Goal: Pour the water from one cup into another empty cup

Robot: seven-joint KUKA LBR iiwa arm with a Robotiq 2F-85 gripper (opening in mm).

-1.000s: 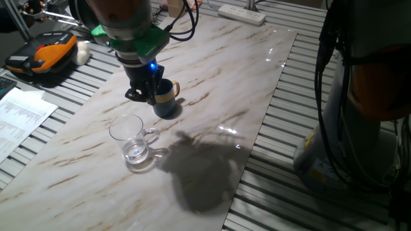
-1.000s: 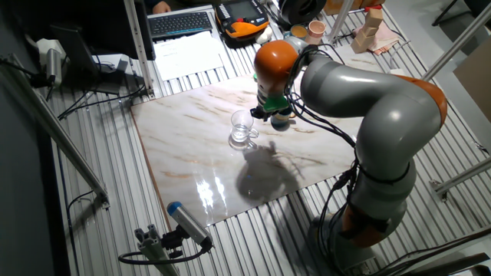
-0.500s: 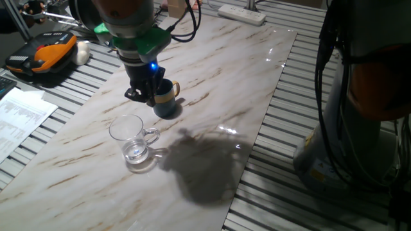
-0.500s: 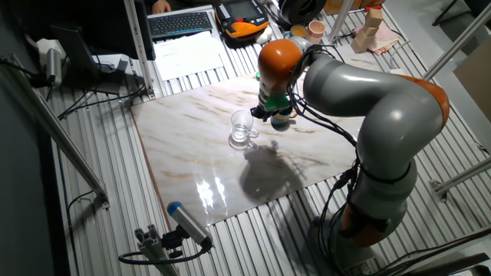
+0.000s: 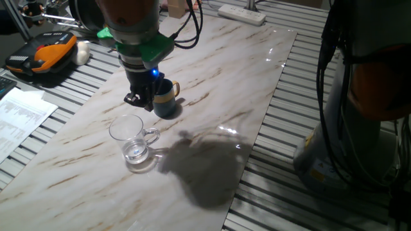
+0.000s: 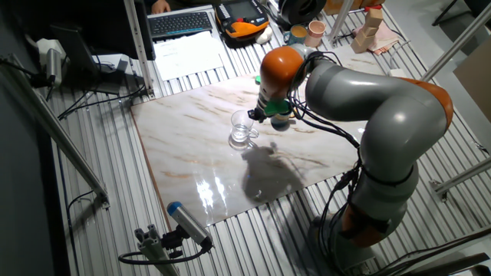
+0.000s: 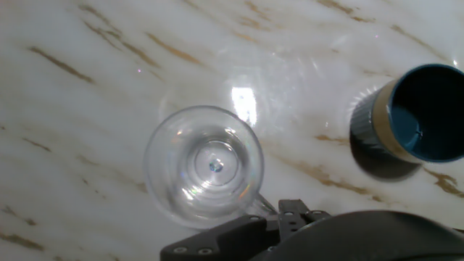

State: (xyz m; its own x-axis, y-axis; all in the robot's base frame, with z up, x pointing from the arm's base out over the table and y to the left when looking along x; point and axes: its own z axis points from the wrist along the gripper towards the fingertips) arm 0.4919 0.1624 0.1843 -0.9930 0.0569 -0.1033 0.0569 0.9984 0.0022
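Note:
The clear glass mug (image 5: 131,140) stands upright on the marble board, with a little water (image 5: 136,153) in its bottom. It also shows in the other fixed view (image 6: 242,130) and from above in the hand view (image 7: 203,170). The dark navy-blue mug (image 5: 167,101) with a yellow-tan handle stands just behind it, upright and empty inside (image 7: 428,112). My gripper (image 5: 141,98) hangs well above the table, higher than both mugs. Its fingers are shut and hold nothing. The hand's dark body (image 7: 304,235) fills the bottom edge of the hand view.
The marble board (image 5: 218,83) lies on a slatted table. An orange-black case (image 5: 42,51) and papers (image 5: 19,112) lie at the left, a power strip (image 5: 241,13) at the back. Other cups (image 6: 314,31) stand beyond the board. The robot's base (image 5: 359,102) is at the right.
The arm's upper part has shifted slightly to the right and the hand has turned a little above the mugs. Both mugs stand where they were.

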